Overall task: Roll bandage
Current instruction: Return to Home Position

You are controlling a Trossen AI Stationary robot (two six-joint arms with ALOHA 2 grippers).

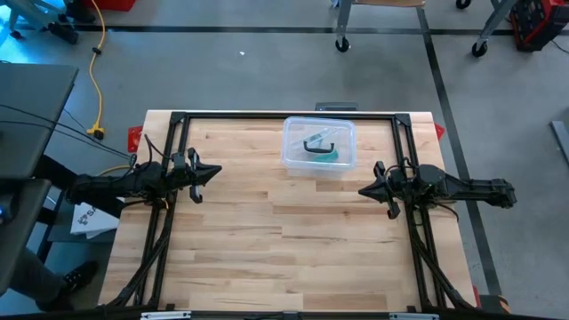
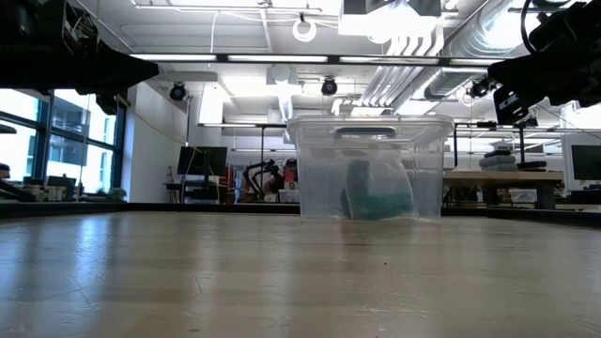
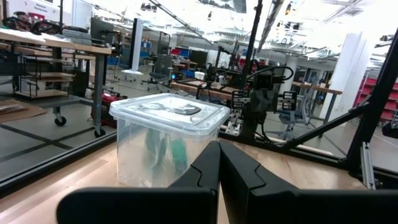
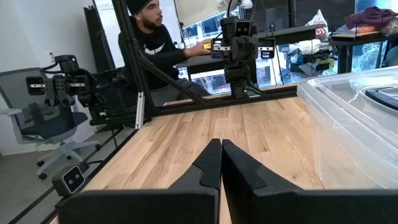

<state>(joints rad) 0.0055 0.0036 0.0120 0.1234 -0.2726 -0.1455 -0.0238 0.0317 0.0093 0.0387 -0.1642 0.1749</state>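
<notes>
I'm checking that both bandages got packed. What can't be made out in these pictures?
1. Bin contents: through the transparent bin's cloudy walls and lid a green bandage shows; what the darker blue-grey shape beside it is can't be told.
2. Lid latched or merely resting: too small in the high view.
3. The left gripper and right gripper are partly cut off by the low view's edges.

The lidded bin (image 1: 298,130) sits at the table's (image 1: 284,244) far edge, between the left tool (image 1: 212,172) and right tool (image 1: 364,189).

Overhead, we look straight down on the table (image 1: 267,231); low, level across it; wrists, forward. All share the lidded bin (image 1: 293,160).
</notes>
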